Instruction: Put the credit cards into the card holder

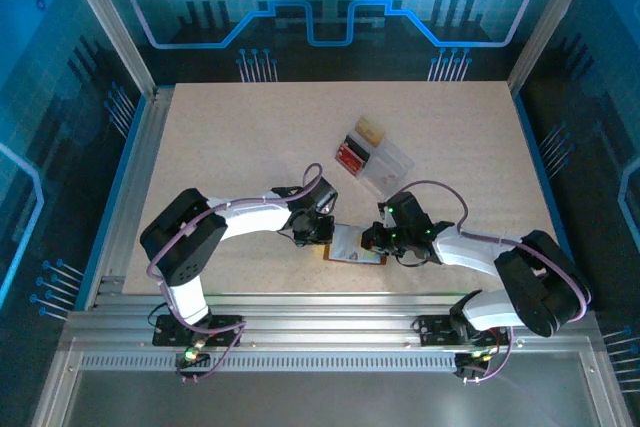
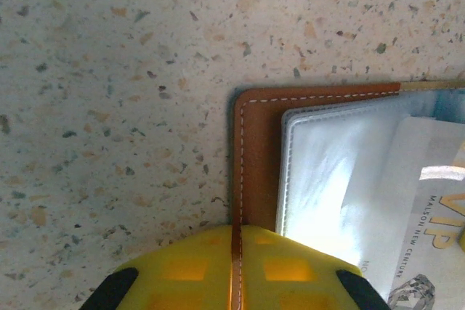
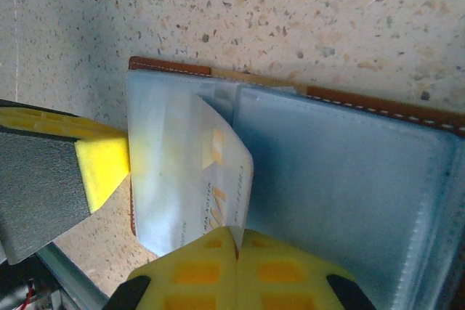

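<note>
Your left gripper [image 2: 236,270] is closed to a slit and pinches the brown edge of the card holder [image 2: 256,143]. Your right gripper [image 3: 234,266] is closed the same way, nipping a corner of one pale credit card [image 3: 207,172]. The one holder lies open on the counter [image 2: 109,107] between both grippers, its long axis running from gripper to gripper. The card's long axis points away from the right gripper.

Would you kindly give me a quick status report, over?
Left pincer shut on holder edge. Right pincer shut on card, over open holder. Tray apart, beyond.
</note>
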### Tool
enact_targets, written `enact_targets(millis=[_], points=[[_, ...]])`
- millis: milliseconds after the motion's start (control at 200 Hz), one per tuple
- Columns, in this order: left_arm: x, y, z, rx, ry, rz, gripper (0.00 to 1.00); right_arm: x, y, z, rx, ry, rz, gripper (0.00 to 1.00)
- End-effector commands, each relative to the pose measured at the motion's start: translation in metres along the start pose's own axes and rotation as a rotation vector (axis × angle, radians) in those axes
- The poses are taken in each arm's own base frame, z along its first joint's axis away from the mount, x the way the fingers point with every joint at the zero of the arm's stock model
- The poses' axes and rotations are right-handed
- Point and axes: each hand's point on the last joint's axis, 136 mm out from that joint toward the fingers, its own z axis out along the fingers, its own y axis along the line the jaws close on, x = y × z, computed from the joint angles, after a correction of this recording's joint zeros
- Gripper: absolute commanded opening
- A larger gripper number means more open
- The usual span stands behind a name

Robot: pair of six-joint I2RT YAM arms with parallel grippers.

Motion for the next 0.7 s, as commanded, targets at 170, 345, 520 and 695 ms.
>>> enact_targets(millis=[170, 345, 520, 695], points=[[0.033, 0.034, 0.030, -0.095, 0.114, -0.042, 0.09, 0.028, -0.032, 0.003, 0.155, 0.112, -0.002, 0.00], [0.034, 0.035, 0.030, -0.098, 0.115, -0.041, 0.09, 0.026, -0.032, 0.002, 0.173, 0.121, -0.013, 0.00], [0.035, 0.036, 0.031, -0.098, 0.118, -0.043, 0.09, 0.026, -0.030, 0.006, 0.169, 0.137, -0.025, 0.00], [0.035, 0.036, 0.030, -0.095, 0.119, -0.047, 0.09, 0.025, -0.025, 0.013, 0.166, 0.151, -0.038, 0.00]])
